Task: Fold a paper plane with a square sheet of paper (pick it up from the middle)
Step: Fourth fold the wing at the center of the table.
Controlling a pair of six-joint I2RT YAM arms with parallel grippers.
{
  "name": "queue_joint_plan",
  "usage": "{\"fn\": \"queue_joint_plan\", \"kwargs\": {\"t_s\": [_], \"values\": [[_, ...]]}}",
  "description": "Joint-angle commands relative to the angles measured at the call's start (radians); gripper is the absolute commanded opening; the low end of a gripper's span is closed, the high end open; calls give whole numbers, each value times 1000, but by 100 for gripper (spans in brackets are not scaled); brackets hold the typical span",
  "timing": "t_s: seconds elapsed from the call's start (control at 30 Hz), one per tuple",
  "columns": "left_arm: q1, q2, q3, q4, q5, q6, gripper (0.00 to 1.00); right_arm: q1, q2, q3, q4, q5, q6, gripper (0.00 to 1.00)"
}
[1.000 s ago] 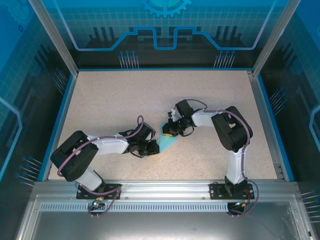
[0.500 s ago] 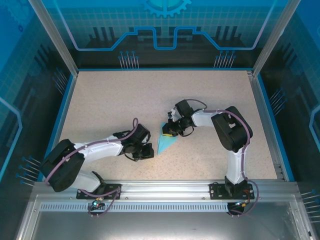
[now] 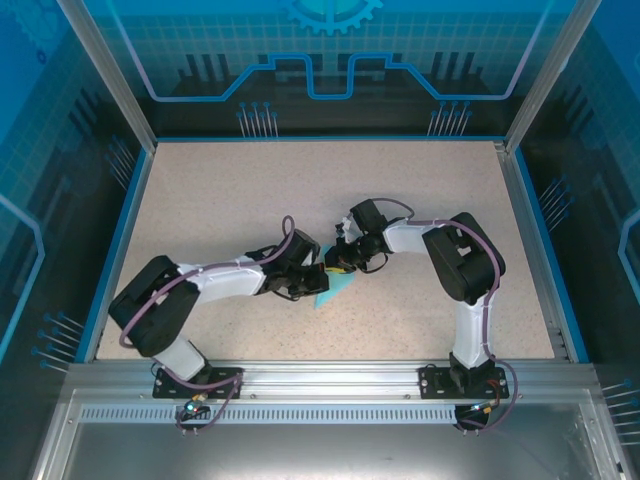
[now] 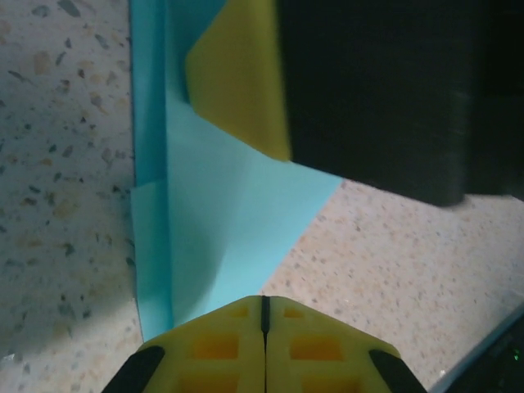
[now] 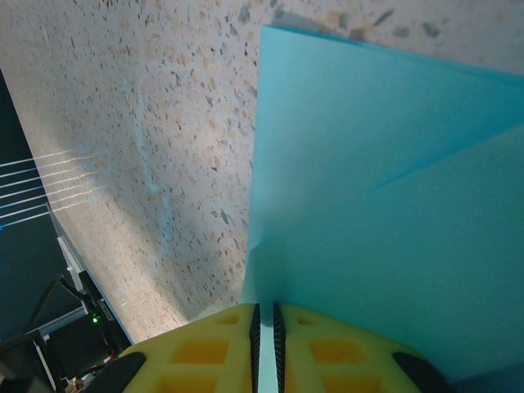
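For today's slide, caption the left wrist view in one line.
Shut left gripper meets the folded turquoise paper while the right gripper holds it down.

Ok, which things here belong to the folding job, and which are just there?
Part of the job:
- folded blue paper
- left hand, shut, tips over the paper
- right hand, slightly open, tips on the paper

Just there:
- speckled table
- blue enclosure walls
- metal rail

My L arm (image 3: 215,282) & R arm (image 3: 460,260) reach inward, low; L gripper (image 4: 264,304) closed tight, R gripper (image 5: 264,311) slightly open, pressing on paper (image 5: 368,205).
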Motion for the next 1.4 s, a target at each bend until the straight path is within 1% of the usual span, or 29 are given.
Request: {"fn": "queue_joint_plan", "kwargs": {"t_s": [0.0,0.13,0.23,0.33,0.43,0.5,0.6,0.7,0.77,0.93,1.07,1.13,1.23,1.37], "values": [[8,34,-37,63,-27,-37,4,17,88,-40,-64,119,-1,16],[8,40,-103,51,-55,-63,4,17,88,-36,-64,116,-1,16],[6,33,-164,57,-47,-79,5,17,91,-33,-65,116,-2,16],[-2,26,-218,68,-4,-83,5,17,94,-30,-67,117,-1,16],[-14,10,-246,35,36,-73,7,16,96,-28,-68,119,-1,16],[-22,-14,-261,9,42,-69,7,16,96,-29,-68,118,1,16],[-29,-58,-291,-3,55,-64,11,18,96,-28,-71,121,-2,16],[-30,-94,-304,-22,76,-50,13,17,97,-28,-73,122,-4,16],[-32,-117,-305,-42,88,-36,14,16,97,-27,-73,123,-4,16],[-32,-186,-277,-117,65,-19,14,17,96,-30,-73,122,-5,17],[-31,-287,-242,-132,0,-33,17,16,97,-29,-74,122,-6,17],[-23,-305,-218,-119,-23,-38,18,16,97,-28,-74,121,-5,17],[-14,-271,-169,-55,-31,-44,18,17,99,-28,-70,122,-2,17],[-3,-150,-98,53,-22,-52,15,16,101,-28,-69,121,1,17]]}}
